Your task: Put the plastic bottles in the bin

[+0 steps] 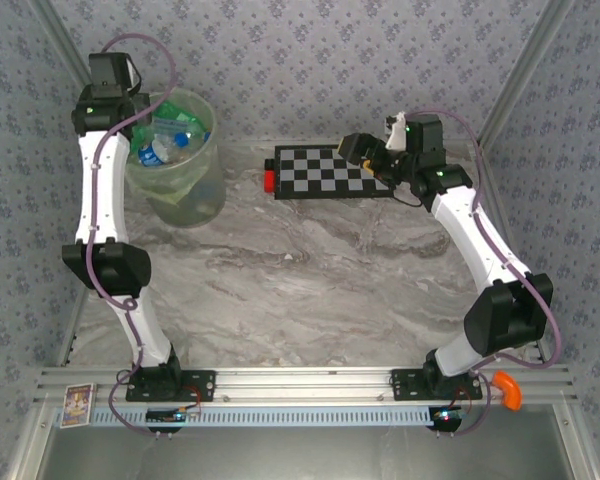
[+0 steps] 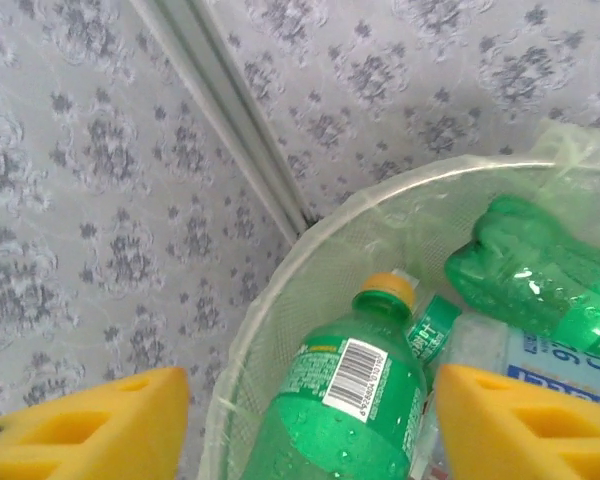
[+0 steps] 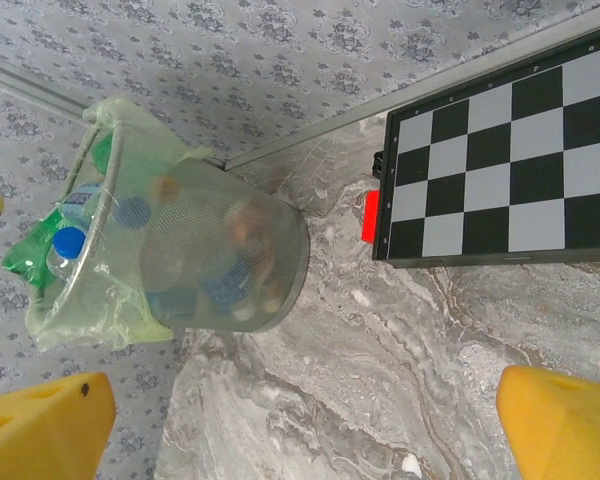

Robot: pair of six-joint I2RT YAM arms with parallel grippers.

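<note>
The bin (image 1: 183, 195), a round mesh basket lined with a thin pale-green bag, is seen at the far left of the marbled table (image 1: 310, 270), close to the patterned back wall. The plastic bottles (image 1: 170, 135) are piled inside it. From the left wrist, a green bottle (image 2: 350, 400) with a yellow cap and a barcode label is seen lying against the rim, a crumpled green bottle (image 2: 530, 270) is found to its right, and a clear bottle with a blue-and-white label (image 2: 565, 370) is lodged beneath that one.

The left gripper (image 2: 310, 420) is held directly above the bin; its yellow fingers (image 2: 90, 420) are parted and nothing is clasped between them.

The right gripper (image 3: 305, 420) is held over the right end of the black-and-white checkerboard (image 1: 330, 170), well apart from the bin, with its jaws spread wide and nothing grasped. From its wrist camera a blue-capped bottle (image 3: 68, 245) is made out through the liner, and a small red piece (image 3: 371, 215) is seen at the checkerboard's left edge.
</note>
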